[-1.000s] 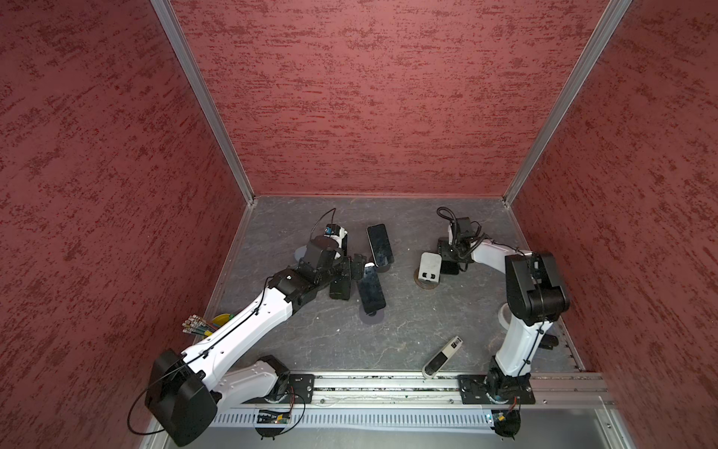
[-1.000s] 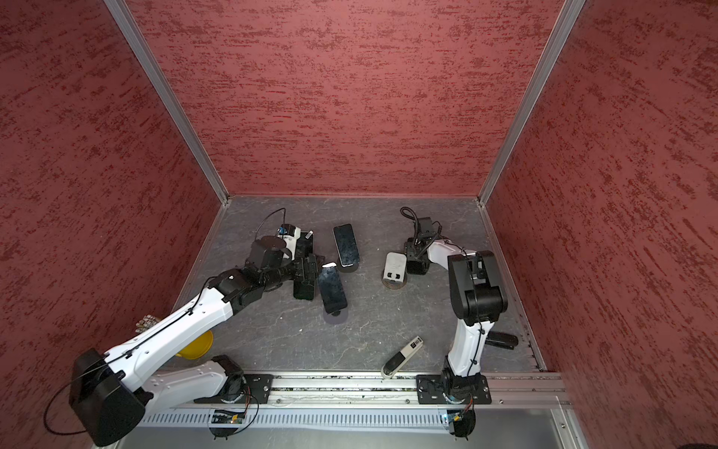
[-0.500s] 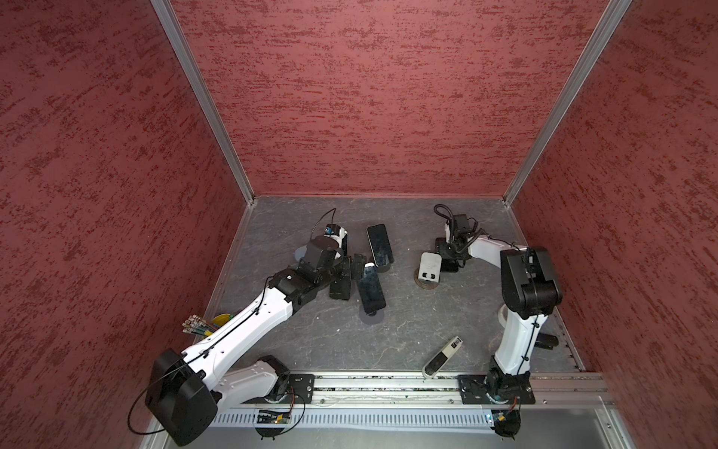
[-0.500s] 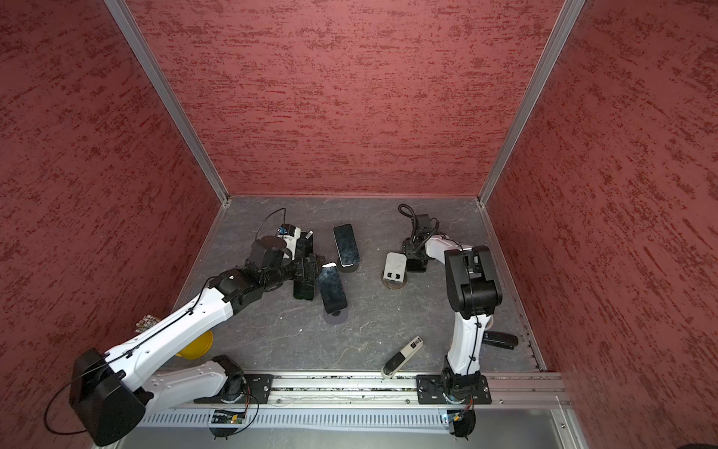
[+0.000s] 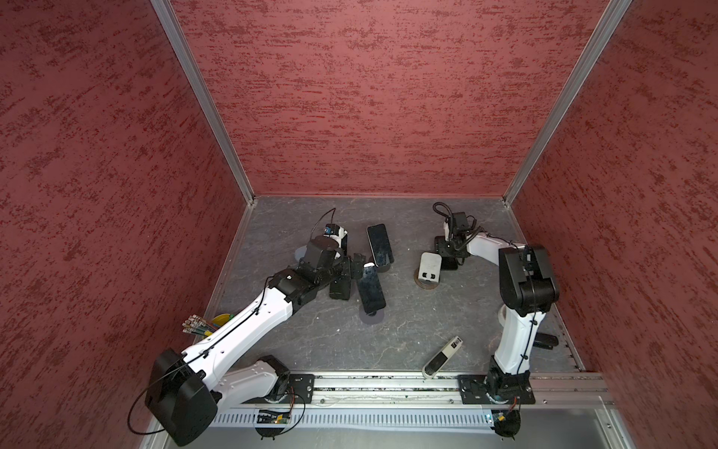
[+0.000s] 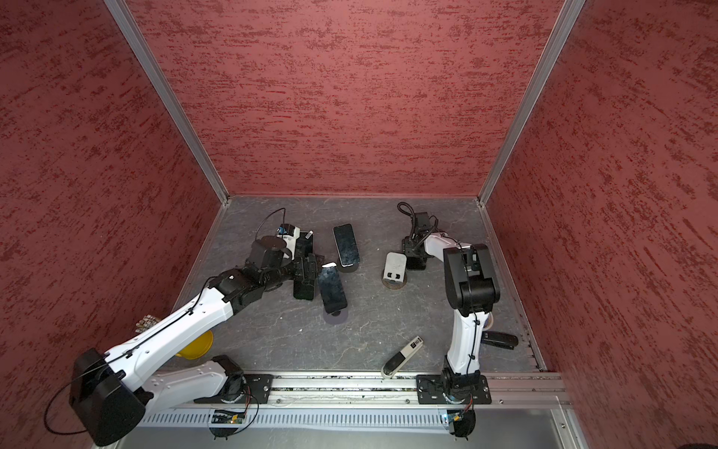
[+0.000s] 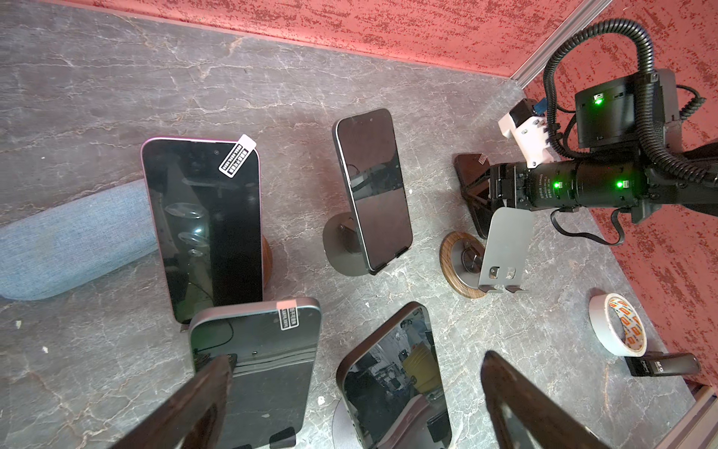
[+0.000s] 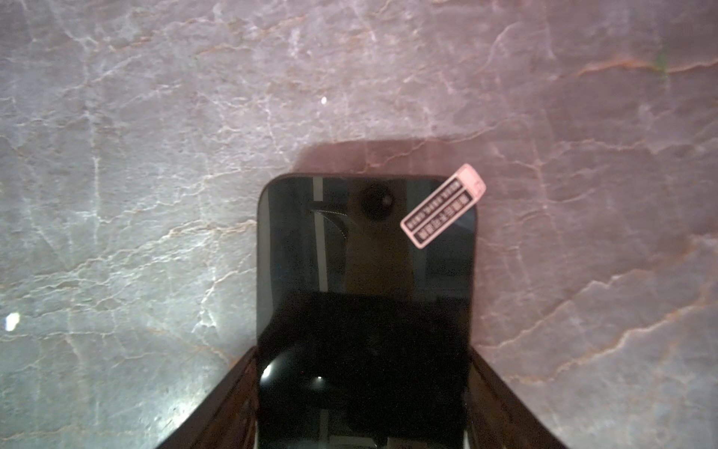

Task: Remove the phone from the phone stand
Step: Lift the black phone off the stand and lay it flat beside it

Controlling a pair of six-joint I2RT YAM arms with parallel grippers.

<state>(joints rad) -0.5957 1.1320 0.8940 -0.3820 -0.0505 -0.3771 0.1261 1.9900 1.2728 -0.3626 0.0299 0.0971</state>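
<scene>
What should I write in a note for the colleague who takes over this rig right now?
Right gripper: shut on a phone, low beside the empty stand.
Left gripper: open, holding nothing, by four other phones on their stands.
Done: the phone is off the stand.
Left: lay it on the table and release.

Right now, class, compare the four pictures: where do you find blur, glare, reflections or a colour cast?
Right wrist view: soft, pink cast on the floor, and the phone between the right fingers mirrors its surroundings. Left wrist view: crisp beyond, the pink-edged phone reflects lights, the left fingers are blurred up close. Both top views: evenly lit, faint shadows.
</scene>
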